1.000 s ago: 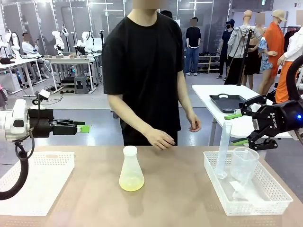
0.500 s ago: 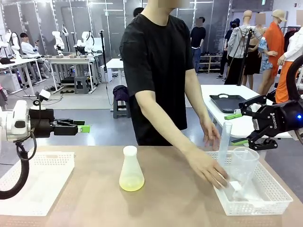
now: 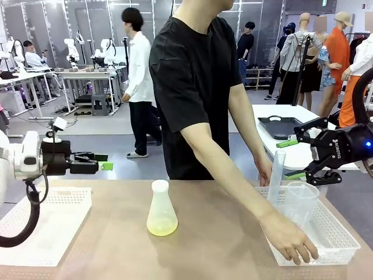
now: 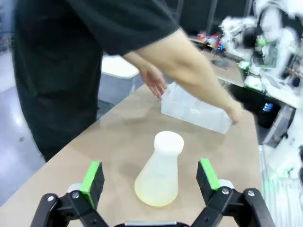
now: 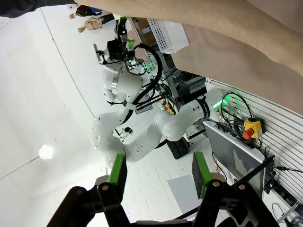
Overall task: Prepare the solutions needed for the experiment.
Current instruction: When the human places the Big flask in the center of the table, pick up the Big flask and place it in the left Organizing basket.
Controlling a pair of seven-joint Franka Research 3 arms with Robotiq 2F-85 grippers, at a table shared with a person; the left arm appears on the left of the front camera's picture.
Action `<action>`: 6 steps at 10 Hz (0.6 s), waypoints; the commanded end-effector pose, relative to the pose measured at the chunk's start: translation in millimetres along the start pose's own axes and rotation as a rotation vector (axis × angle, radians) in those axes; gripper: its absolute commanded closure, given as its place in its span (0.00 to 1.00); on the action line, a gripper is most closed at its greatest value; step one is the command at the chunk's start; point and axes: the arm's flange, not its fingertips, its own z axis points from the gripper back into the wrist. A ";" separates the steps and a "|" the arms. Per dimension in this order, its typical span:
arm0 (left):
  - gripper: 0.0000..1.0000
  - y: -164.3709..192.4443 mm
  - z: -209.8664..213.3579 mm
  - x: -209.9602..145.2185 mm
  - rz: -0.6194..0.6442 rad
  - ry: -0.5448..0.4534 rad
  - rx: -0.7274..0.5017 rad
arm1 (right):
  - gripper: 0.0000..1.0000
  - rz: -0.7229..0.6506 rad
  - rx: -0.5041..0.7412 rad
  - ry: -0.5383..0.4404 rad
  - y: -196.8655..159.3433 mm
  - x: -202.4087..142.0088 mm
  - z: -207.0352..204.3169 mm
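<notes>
- Nearest, on the tabletop, the person's hand rests on the front left corner of a white mesh basket. The forearm crosses in front of the basket's left side.
- A clear beaker and a tall clear tube stand in that basket. The person's other hand is by the far rim, perhaps touching the tube.
- At the middle a frosted flask with a white cap stands upright and untouched. The solution is a shallow yellow-green layer at its bottom.
- A flat white tray lies at the left.
- The left tool hovers over the tray's far edge with its fingers wide apart, holding nothing.
- The right tool hangs beyond the basket with its fingers apart, holding nothing.
- Behind, a black tray sits on a white table.
</notes>
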 end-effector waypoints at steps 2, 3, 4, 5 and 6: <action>0.00 19.0 -14.8 -34.3 -0.314 0.025 -0.099 | 0.30 0.005 0.004 0.002 0.9 -1.1 0.7; 0.00 18.1 -18.6 -41.4 -0.356 0.002 -0.125 | 0.30 0.005 0.004 0.002 0.9 -1.1 0.7; 0.00 16.7 -20.6 -47.7 -0.359 -0.013 -0.159 | 0.30 0.005 0.004 0.002 0.9 -1.1 0.7; 0.00 15.7 -19.9 -51.3 -0.345 -0.019 -0.159 | 0.30 0.005 0.004 0.002 0.9 -1.1 0.7; 0.00 16.3 -18.9 -55.1 -0.317 0.003 -0.188 | 0.30 0.005 0.004 0.002 0.9 -1.1 0.7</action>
